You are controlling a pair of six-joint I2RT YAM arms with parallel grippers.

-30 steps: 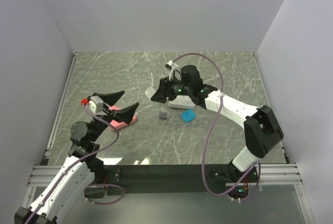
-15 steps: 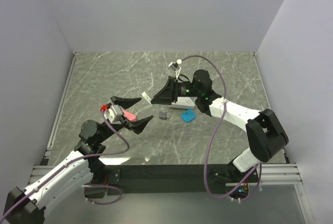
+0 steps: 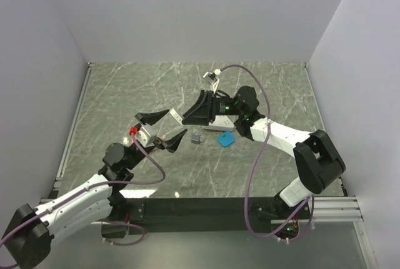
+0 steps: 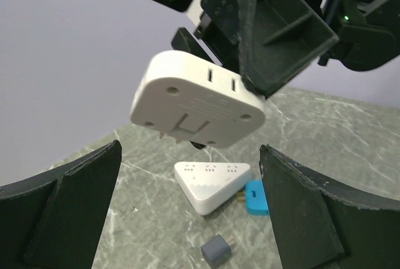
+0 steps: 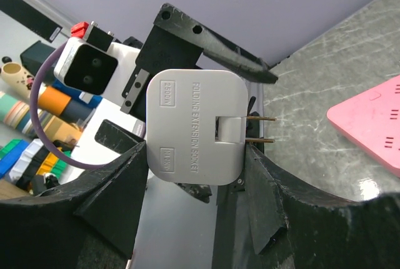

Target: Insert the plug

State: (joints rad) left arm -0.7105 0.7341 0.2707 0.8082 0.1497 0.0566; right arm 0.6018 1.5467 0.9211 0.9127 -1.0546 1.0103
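Observation:
My right gripper [image 3: 187, 116] is shut on a white square adapter plug [image 5: 194, 125] with two brass prongs [image 5: 259, 128] and holds it in the air, its broad back face toward my left gripper. In the left wrist view the adapter [image 4: 197, 100] hangs above a white triangular socket block [image 4: 212, 181] that lies on the table. My left gripper [image 3: 165, 128] is open and empty, a short way from the adapter, its fingers [image 4: 62, 213] wide apart. A pink power strip [image 5: 375, 125] lies on the table in the right wrist view.
A small grey plug [image 3: 197, 138] and a blue plug [image 3: 225, 139] lie on the marble table [image 3: 262, 87] just below the right arm. They also show in the left wrist view, grey [image 4: 217, 249] and blue [image 4: 256, 197]. White walls enclose the table.
My right gripper raised the white adapter higher and turned it toward the left arm. My left gripper moved right and forward, away from the pink strip, toward the adapter.

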